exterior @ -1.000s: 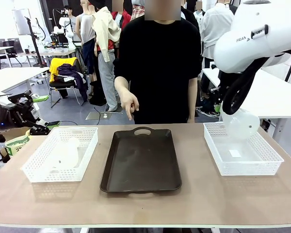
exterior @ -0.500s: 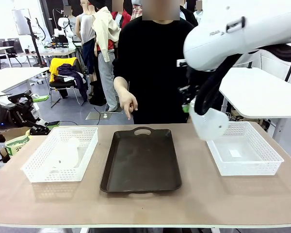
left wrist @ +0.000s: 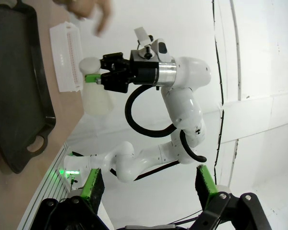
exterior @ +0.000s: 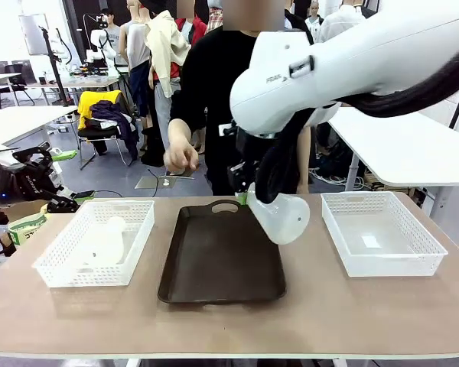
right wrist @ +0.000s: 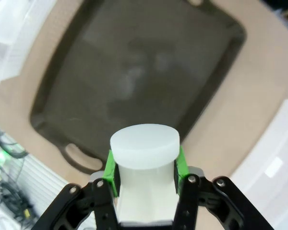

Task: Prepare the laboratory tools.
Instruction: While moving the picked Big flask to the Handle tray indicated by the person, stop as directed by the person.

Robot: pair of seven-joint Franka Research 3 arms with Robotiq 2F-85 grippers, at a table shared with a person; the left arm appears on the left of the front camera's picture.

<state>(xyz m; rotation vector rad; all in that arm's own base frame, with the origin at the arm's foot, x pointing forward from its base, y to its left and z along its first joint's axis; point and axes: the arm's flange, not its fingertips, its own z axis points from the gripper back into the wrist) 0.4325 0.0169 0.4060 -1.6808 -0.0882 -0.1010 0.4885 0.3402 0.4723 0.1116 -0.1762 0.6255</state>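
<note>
One flask [exterior: 281,219] held in right gripper [right wrist: 145,166] over tray [exterior: 214,264].

The right hand [right wrist: 145,166] is black with bright green pads [right wrist: 180,165], and the flask [right wrist: 144,143] in it is frosted milky white. Below the hand the tray [exterior: 214,260] is dark brown and the table [exterior: 329,313] tan. The basket [exterior: 382,264] off to the side is white mesh.

Dark tray [exterior: 214,264] mid table [exterior: 329,317], btw L basket [exterior: 80,277] & R basket [exterior: 386,265].
</note>
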